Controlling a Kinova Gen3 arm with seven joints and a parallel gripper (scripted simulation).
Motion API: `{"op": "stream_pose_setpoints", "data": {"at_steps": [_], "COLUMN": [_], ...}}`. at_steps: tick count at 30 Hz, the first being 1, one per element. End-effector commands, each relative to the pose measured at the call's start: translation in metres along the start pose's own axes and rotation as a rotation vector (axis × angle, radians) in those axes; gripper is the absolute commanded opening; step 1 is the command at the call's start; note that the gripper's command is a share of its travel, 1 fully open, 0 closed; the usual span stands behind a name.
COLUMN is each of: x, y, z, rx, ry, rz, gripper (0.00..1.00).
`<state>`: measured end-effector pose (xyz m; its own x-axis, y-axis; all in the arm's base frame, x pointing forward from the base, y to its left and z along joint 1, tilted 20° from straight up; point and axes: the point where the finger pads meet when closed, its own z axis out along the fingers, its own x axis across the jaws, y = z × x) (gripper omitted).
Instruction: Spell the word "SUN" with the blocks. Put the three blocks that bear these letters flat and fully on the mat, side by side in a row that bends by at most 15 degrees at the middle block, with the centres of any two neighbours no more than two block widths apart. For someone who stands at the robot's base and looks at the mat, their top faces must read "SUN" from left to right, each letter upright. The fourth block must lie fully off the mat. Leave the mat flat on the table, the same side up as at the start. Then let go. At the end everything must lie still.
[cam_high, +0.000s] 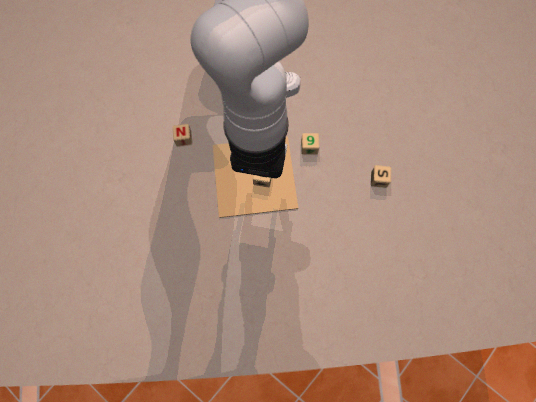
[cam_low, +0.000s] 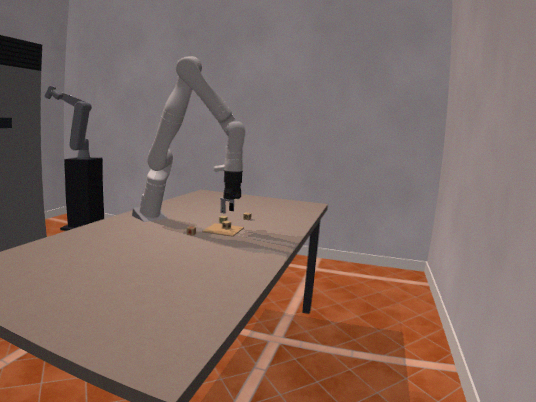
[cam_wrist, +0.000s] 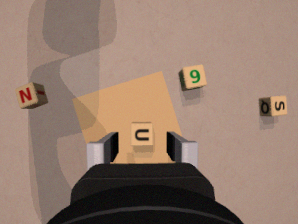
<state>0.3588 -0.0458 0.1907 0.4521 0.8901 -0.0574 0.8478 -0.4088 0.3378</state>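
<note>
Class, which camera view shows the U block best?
The wrist view: the U block sits centred between the open fingers, letter readable. The top view shows only its edge under the arm; the exterior view shows a tiny cube, letter illegible.

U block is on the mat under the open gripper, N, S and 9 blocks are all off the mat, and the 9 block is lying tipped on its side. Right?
Not quite: the 9 block sits flat with the 9 on its top face, as the top view shows. The rest holds: the U block is on the mat under the open gripper, and the N block and S block are off the mat.
</note>
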Motion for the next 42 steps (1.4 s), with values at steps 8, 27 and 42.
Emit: {"op": "stream_pose_setpoints", "data": {"at_steps": [8, 27, 42], "x": [0.0, -0.001, -0.001], "y": [-0.002, -0.001, -0.002], "z": [0.016, 0.034, 0.035], "rx": [0.005, 0.005, 0.005], "ry": [-0.002, -0.002, -0.002], "rz": [-0.001, -0.001, -0.001], "gripper": [1.0, 1.0, 1.0]}}
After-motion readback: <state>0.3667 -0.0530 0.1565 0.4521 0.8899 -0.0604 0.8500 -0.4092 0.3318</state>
